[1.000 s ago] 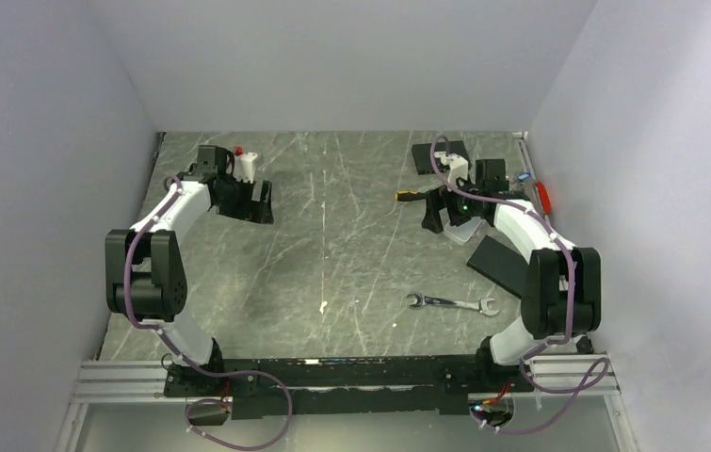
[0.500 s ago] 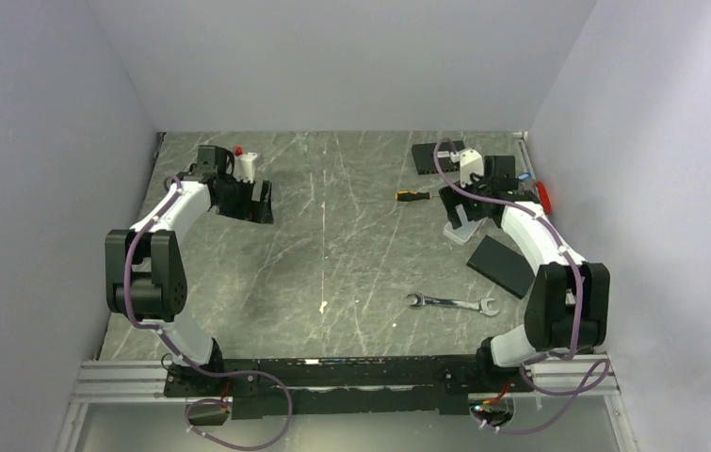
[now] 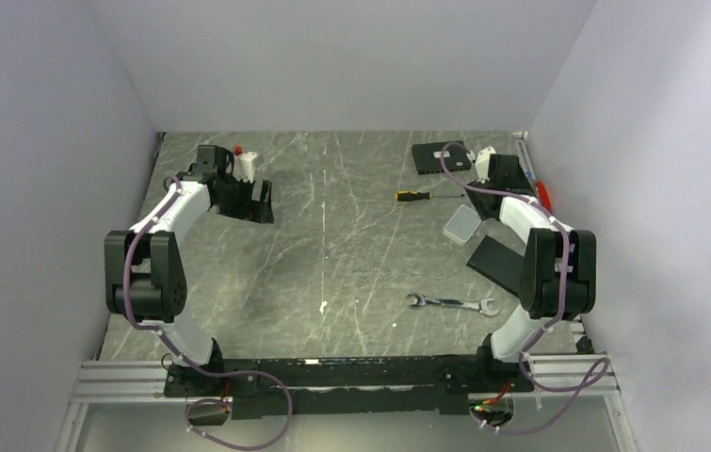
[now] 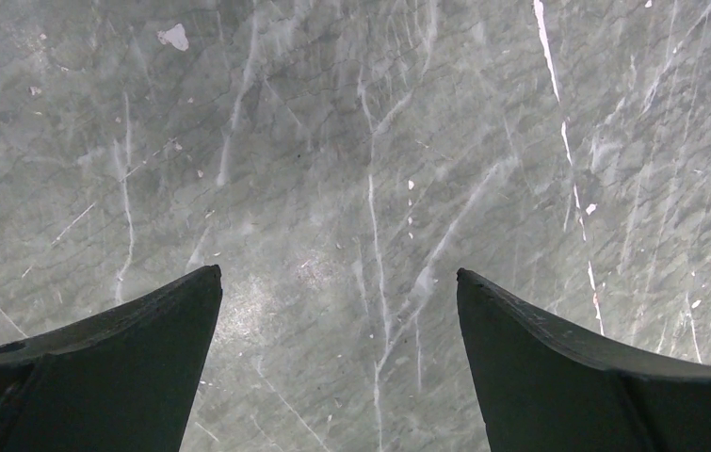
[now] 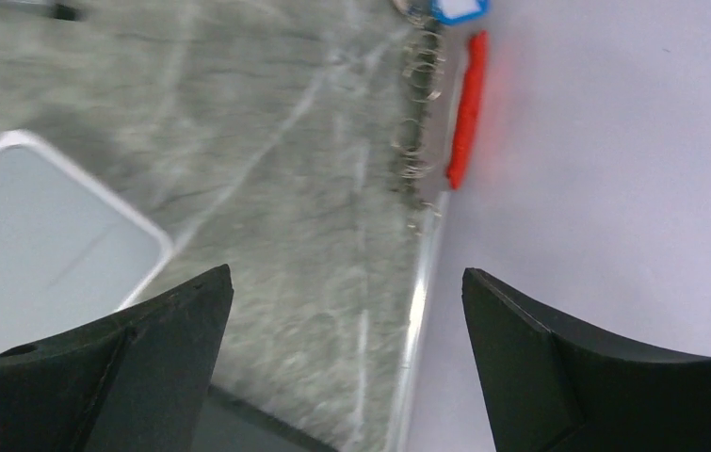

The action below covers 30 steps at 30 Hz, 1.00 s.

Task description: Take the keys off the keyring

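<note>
Jaws apart, the right end effector [image 5: 347, 273] hovers near the keyring [image 5: 465, 113] and keys [image 5: 458, 9] against the wall [image 5: 615, 141] at the edge of the desk [image 5: 285, 188], likely needing a low, careful approach; the left end effector [image 4: 337, 273], equally spread, is empty.

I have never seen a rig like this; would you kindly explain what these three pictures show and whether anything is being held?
These are two robot arms bolted at the near edge of a grey marbled table. The wide picture looks down from above and behind them; the other two come from a camera on each wrist, so the dark wedges at the bottom are that gripper's own fingers. The left gripper is open above the tabletop. The right gripper is open too, holding nothing, facing the keyring with its red tag and a blue-headed key by the right wall. Elsewhere lie a wrench, a screwdriver, a pale shallow container and a black plate.
</note>
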Tool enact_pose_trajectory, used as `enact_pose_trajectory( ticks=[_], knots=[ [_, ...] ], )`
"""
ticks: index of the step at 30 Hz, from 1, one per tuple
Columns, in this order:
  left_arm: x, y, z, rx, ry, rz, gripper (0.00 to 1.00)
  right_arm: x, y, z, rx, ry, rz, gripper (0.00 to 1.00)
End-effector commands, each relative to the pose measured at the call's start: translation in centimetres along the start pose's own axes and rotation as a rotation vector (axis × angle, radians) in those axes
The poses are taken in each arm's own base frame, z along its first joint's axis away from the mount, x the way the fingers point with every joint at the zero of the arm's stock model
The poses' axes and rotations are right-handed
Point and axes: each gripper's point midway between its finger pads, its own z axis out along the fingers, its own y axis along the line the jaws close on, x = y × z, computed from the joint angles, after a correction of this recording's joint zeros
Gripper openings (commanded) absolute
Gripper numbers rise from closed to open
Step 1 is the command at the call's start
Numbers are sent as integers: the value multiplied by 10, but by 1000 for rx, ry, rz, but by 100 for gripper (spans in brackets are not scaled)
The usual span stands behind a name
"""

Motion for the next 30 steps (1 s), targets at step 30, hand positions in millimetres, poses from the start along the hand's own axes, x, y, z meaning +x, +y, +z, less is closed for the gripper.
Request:
enact_pose_trajectory(
  ticks=[30],
  knots=[
    [-16,-12,-10,42,-38,-4,99,51,-67,112,393,76,-208,64]
  ],
)
